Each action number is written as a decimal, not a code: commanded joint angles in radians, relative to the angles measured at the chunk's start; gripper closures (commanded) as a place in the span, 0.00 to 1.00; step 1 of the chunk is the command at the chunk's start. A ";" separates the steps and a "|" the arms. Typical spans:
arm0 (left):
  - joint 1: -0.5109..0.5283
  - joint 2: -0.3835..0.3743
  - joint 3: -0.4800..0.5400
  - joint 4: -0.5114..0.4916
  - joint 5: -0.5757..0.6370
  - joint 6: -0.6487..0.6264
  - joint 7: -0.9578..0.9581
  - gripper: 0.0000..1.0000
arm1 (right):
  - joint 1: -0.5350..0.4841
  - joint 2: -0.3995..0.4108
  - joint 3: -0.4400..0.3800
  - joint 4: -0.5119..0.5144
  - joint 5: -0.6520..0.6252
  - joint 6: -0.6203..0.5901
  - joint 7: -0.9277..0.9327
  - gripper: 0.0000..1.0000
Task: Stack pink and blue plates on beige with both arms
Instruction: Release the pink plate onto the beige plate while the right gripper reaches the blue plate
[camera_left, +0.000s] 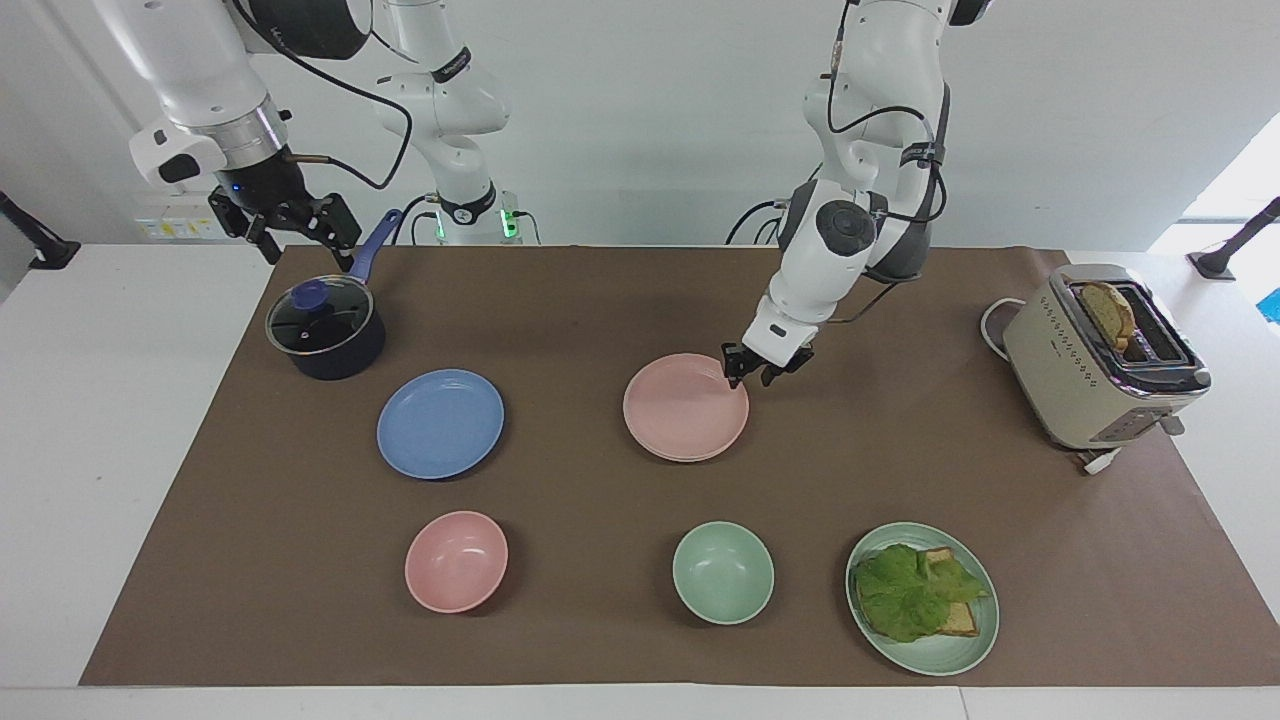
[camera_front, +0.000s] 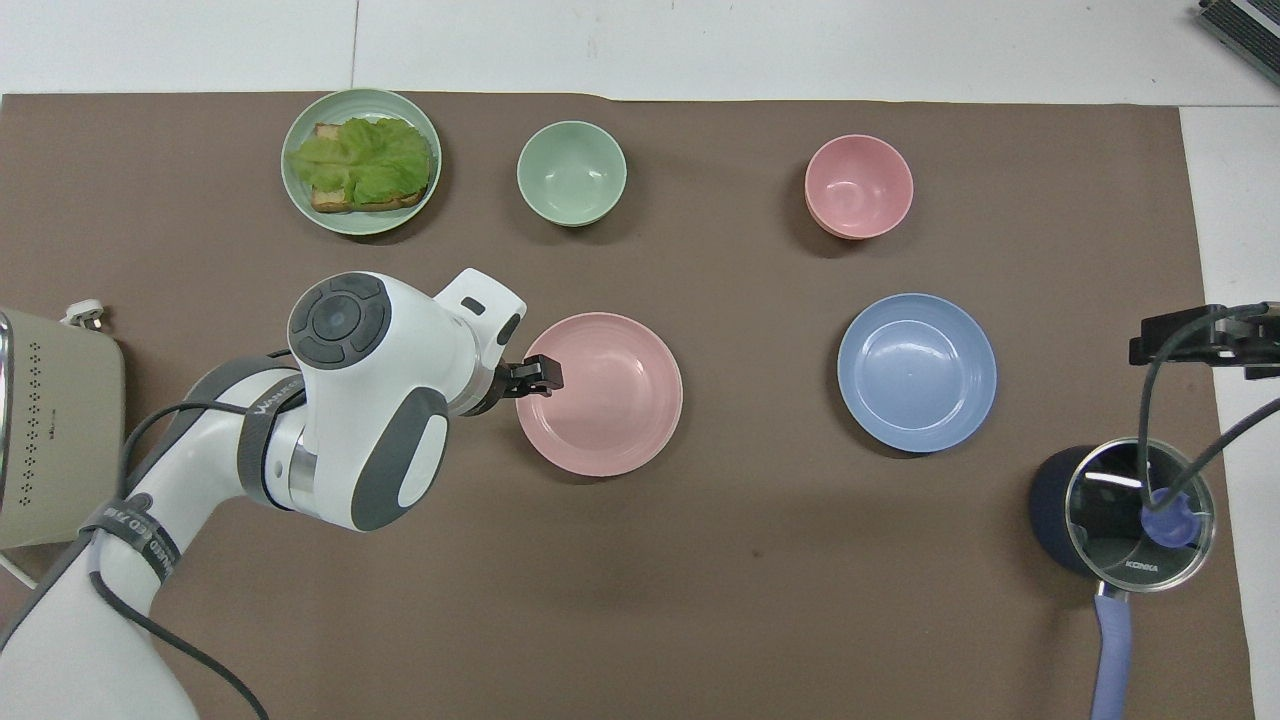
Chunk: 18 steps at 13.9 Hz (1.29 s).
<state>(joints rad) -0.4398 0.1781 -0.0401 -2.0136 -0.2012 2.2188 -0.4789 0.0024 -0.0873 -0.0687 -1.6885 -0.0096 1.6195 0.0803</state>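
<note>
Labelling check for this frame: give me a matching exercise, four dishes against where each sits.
Things:
1. pink plate
2. blue plate
3. green bowl
4. pink bowl

Places:
A. beside the plate with lettuce
B. on the beige plate
C. next to the lidded pot
D. farther from the robots than the blue plate

Pairs: 1-B, 2-C, 3-A, 4-D

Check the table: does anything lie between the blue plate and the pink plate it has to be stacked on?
Nothing visible does. The blue plate and the pink plate, already on the beige one, have only bare brown mat between them. The left gripper, open, sits at the pink plate's rim toward the left arm's end; the right gripper waits above the pot.
</note>
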 joint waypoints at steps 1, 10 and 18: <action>0.041 -0.006 0.017 0.001 0.020 -0.027 0.014 0.00 | -0.002 -0.022 0.007 -0.028 -0.021 0.032 0.007 0.00; 0.332 -0.094 0.019 0.088 0.124 -0.254 0.334 0.00 | -0.005 0.165 0.009 -0.206 -0.007 0.339 -0.083 0.00; 0.420 -0.172 0.022 0.139 0.167 -0.355 0.408 0.00 | -0.012 0.313 0.009 -0.356 -0.007 0.658 -0.091 0.00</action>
<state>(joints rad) -0.0353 0.0328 -0.0091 -1.9022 -0.0773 1.9179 -0.0761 0.0046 0.1991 -0.0650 -2.0289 -0.0095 2.2296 0.0140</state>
